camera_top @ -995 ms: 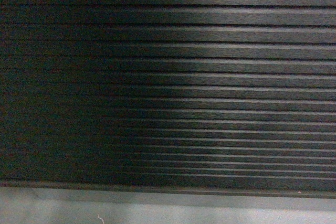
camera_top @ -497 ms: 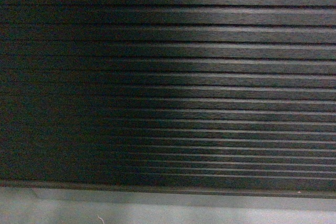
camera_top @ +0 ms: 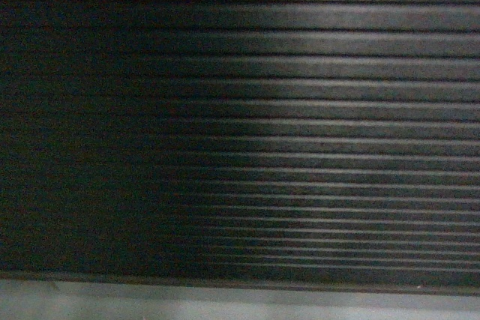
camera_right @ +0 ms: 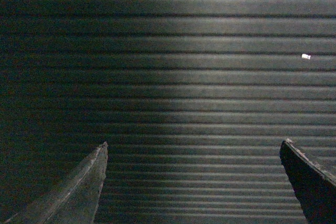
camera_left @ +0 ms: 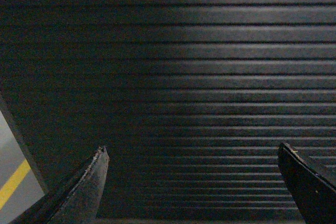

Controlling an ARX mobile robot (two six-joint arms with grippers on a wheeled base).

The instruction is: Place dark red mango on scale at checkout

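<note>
Dark slatted checkout front (camera_top: 300,110) fills every view, slats running left-right, grey plinth (camera_top: 225,305) below. Left gripper (camera_left: 191,153) and right gripper (camera_right: 193,150) both spread wide, empty. Mango, scale unseen.

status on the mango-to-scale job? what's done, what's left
Done: little beyond facing the checkout; its dark slatted front fills all three views, with the grey plinth along the bottom of the head view.
In hand: nothing. The left gripper and right gripper are both open and empty, pointing at the slats.
Left: no mango or scale is in view, so finding, picking and placing all remain.
</note>
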